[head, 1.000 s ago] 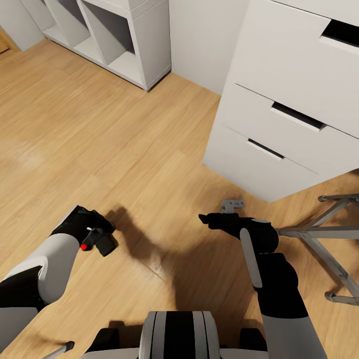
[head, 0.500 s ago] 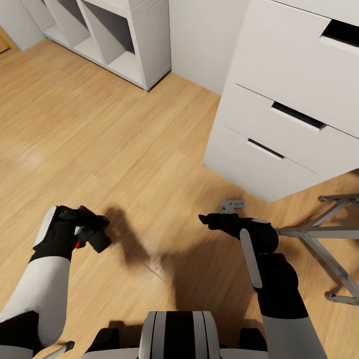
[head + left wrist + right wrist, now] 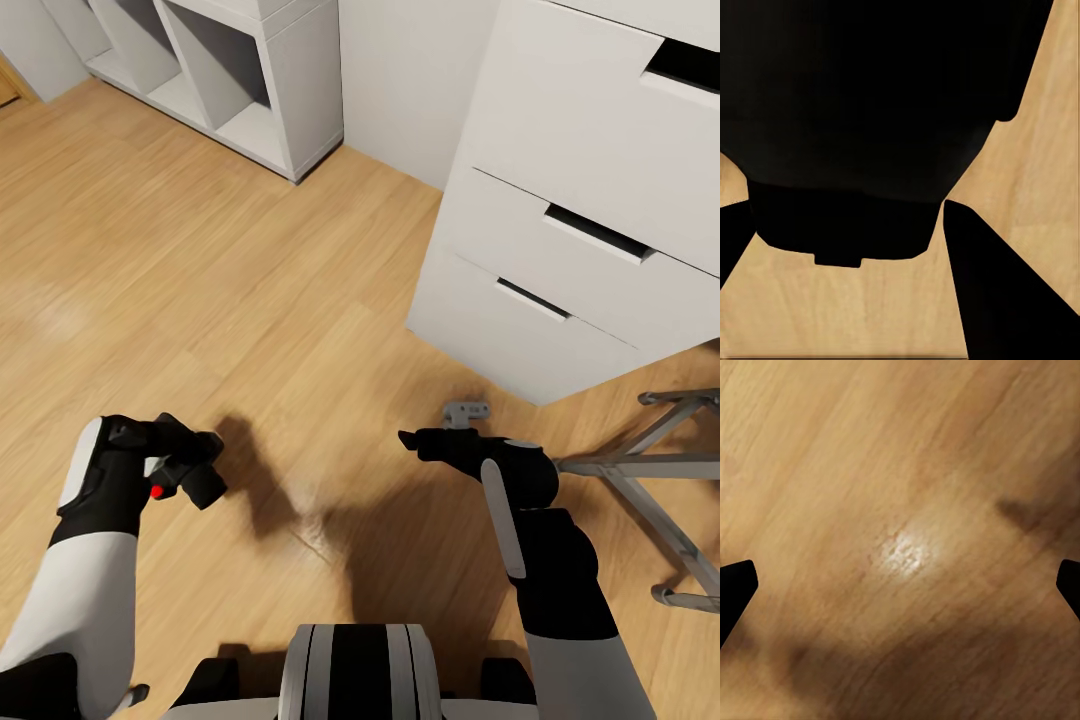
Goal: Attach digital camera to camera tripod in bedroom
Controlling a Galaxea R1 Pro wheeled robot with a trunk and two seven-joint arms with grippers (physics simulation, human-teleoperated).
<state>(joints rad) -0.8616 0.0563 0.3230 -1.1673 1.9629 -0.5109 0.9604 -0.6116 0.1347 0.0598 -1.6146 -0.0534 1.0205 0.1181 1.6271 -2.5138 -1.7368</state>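
Observation:
My left gripper is shut on the digital camera, a small black box whose red button shows beside my wrist, low over the wood floor at the left. Seen from the left wrist, the camera is a big dark mass held between the two fingers. The camera tripod shows its silver legs spread on the floor at the far right. My right gripper hovers over the floor left of those legs, open, with bare planks between its fingertips.
A white drawer unit stands ahead on the right, with white cube shelves at the back left. A small grey metal piece is mounted on the far side of my right gripper. Open wood floor spreads between them.
My left arm swung left and turned its wrist with the camera held, then eased slightly back right. The right arm and the view have stayed still.

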